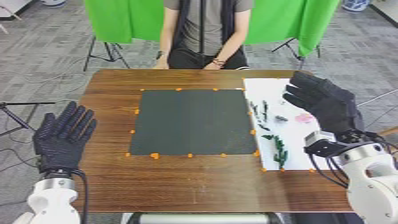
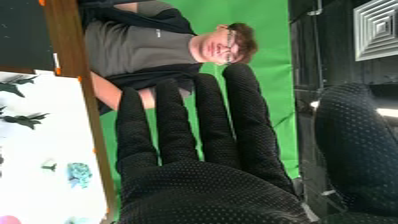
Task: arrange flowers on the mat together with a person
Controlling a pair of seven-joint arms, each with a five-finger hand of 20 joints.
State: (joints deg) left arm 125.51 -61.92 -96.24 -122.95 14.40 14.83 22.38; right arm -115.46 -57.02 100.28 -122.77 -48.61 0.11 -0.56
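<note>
right hand (image 1: 327,106) was up by the right edge of the sheet (image 1: 266,86) on my feed, fingers straight and a bit apart. i had the left hand (image 1: 62,137) at the left edge of the table (image 1: 213,190), fingers straight and slightly spread too. pink flower (image 1: 305,118) and green sprigs (image 1: 281,152) lay on the sheet, right of the mat (image 1: 191,122).
</note>
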